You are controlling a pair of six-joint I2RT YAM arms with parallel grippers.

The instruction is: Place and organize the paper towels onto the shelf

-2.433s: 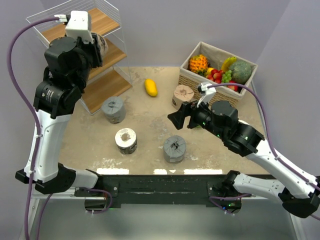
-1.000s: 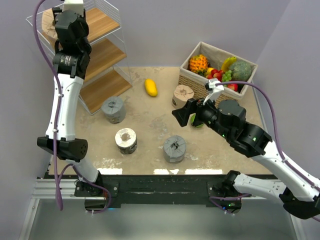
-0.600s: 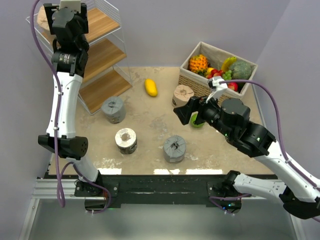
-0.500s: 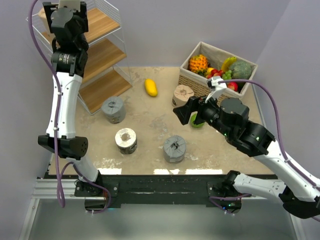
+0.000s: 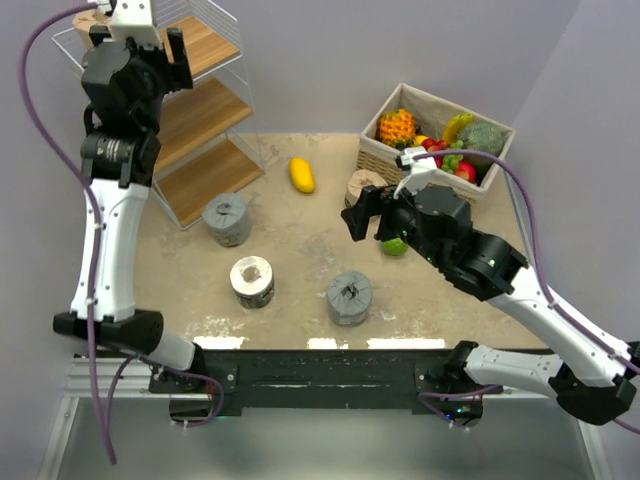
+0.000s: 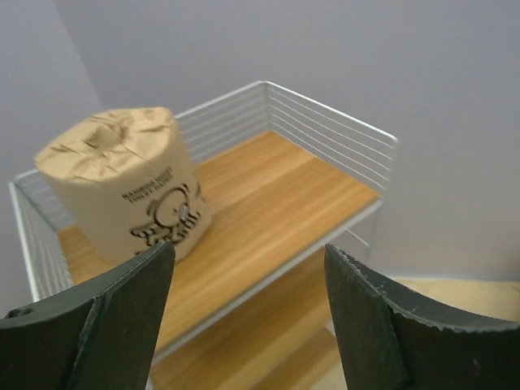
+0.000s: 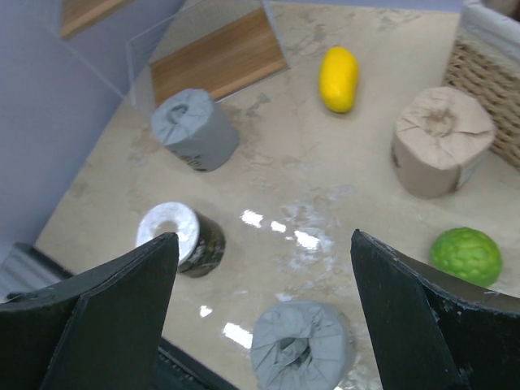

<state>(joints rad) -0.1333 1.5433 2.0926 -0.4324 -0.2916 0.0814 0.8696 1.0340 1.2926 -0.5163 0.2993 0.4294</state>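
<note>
A tan paper towel roll [image 6: 122,191] with a cartoon print stands upright on the top board of the white wire shelf [image 6: 268,191], at its left end. My left gripper [image 6: 248,317] hangs open just in front of it, nothing between its fingers; from above it [image 5: 140,55] is high by the shelf [image 5: 205,110]. On the table lie a grey roll [image 5: 227,218], a cream roll [image 5: 252,282], another grey roll [image 5: 349,297] and a tan roll [image 5: 362,183]. My right gripper [image 5: 360,222] hovers open over the table, empty, the near grey roll [image 7: 301,345] below it.
A yellow mango [image 5: 301,175] lies mid-table and a green lime [image 5: 393,245] sits under my right arm. The wicker fruit basket [image 5: 385,160] stands at the back right, close behind the tan roll [image 7: 441,150]. The shelf's lower boards [image 5: 210,170] reach the table at the left.
My left gripper has opened, let go of the tan roll on the top shelf and drawn back from it. My right gripper has shifted slightly left and farther back.
</note>
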